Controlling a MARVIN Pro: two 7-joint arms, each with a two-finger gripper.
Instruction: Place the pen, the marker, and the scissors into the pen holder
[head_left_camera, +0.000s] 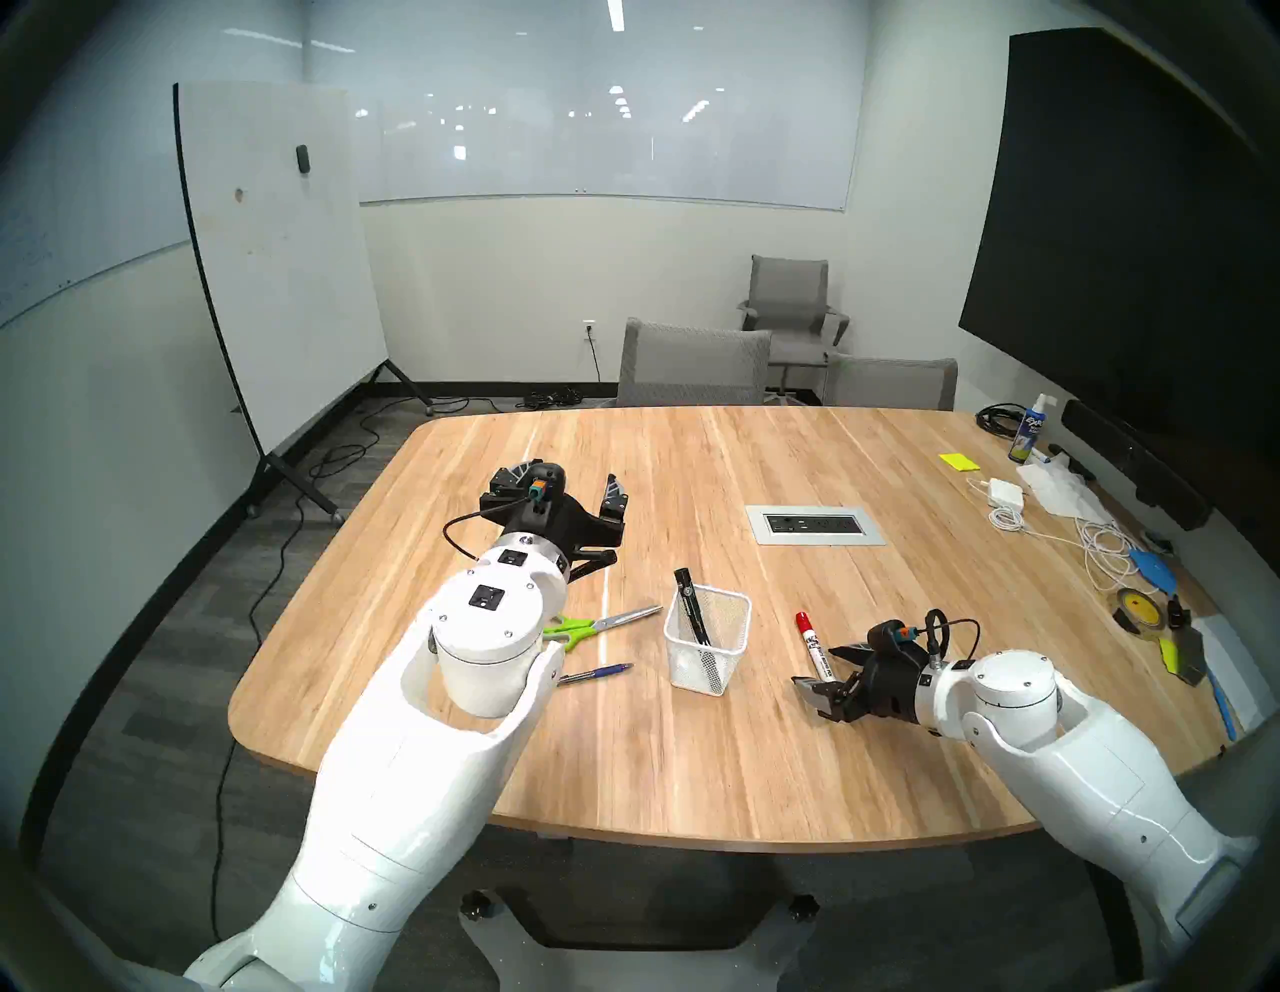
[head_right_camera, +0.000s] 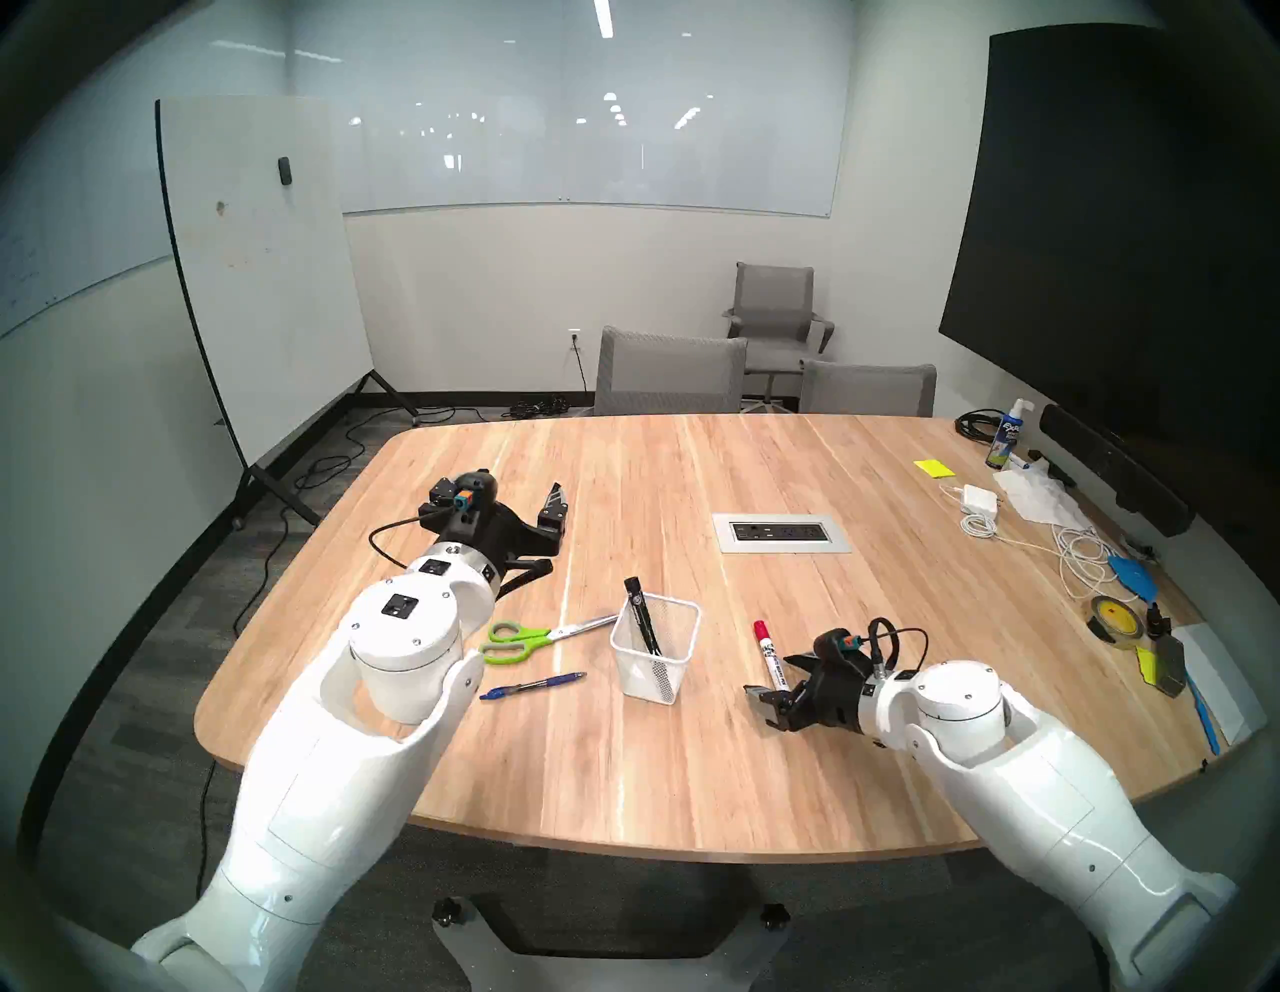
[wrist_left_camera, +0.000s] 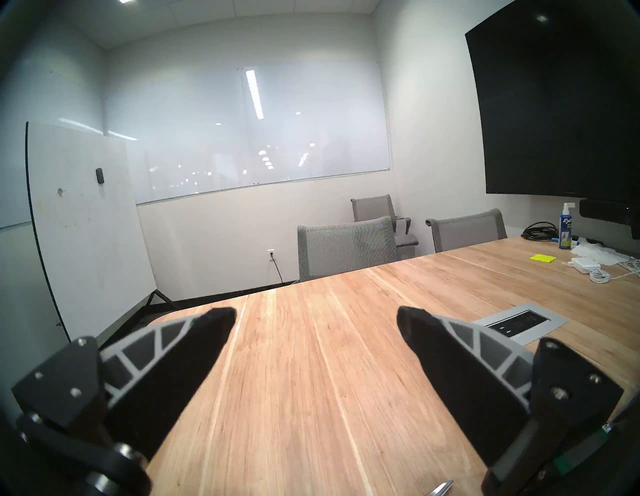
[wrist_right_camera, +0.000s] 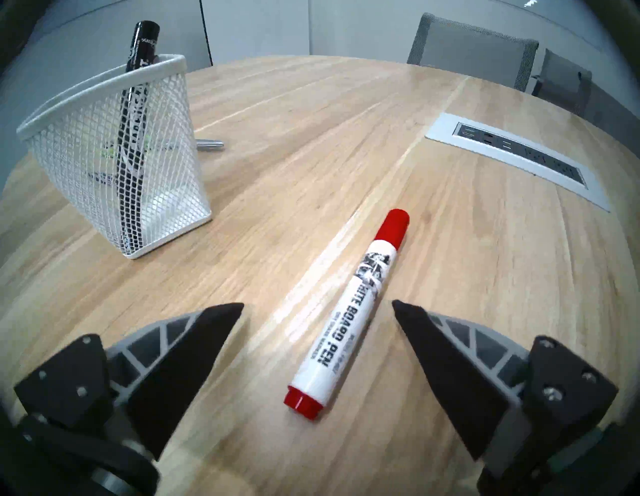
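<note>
Our right gripper (wrist_right_camera: 317, 304) hangs low over the surface (wrist_right_camera: 450, 277), jaws spread wide and holding nothing, with the white red-capped marker (wrist_right_camera: 349, 311) lying between them, its tail end nearest us and its cap pointing away. We judge this to be the approach to a pick, not yet a grasp. The barrel lies at a slant across the gap, nearer the right-hand finger, so if we close now one finger may touch first and roll or spin it away across the smooth wood.

Just beyond and to the left stands the pen holder (wrist_right_camera: 104, 90), with a black marker (wrist_right_camera: 133, 114) already leaning in it, top poking over the rim. It looks light, so a clumsy drop against that rim could tip it.

Farther out, our left gripper (head_left_camera: 564, 488) hovers with its jaws wide apart too, gripping nothing, out past its targets. The scissors (head_left_camera: 596, 625) lie flat left of the holder, partly behind our left wrist, and the pen (head_left_camera: 597, 672) rests on the surface just nearer us. Both lie flat and low, so we risk scraping wood.
</note>
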